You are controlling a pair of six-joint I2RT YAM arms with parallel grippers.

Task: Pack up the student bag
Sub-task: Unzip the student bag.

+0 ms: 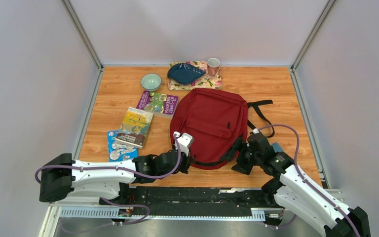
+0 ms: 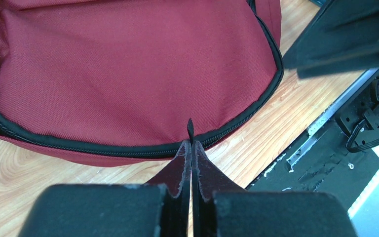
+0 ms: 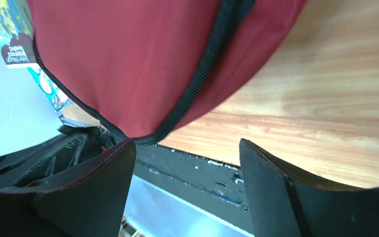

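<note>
Student bag (image 1: 212, 123), a large dark red fabric backpack lying flat on the wooden table (image 1: 118, 94), looks soft and floppy, best worked by the black zipper pull (image 2: 190, 129) that the closed left gripper (image 2: 191, 148) pinches, while the right gripper (image 3: 186, 144) gapes empty at its near edge.

Far edge of wooden table (image 1: 112, 101): floral tray (image 1: 213, 83) carrying blue cap (image 1: 185, 73), pink cup (image 1: 213, 65). Teal bowl (image 1: 151, 81) just left. Nearer: purple book (image 1: 158, 103), yellow book (image 1: 135, 127) overlapping blue book (image 1: 114, 150).
</note>
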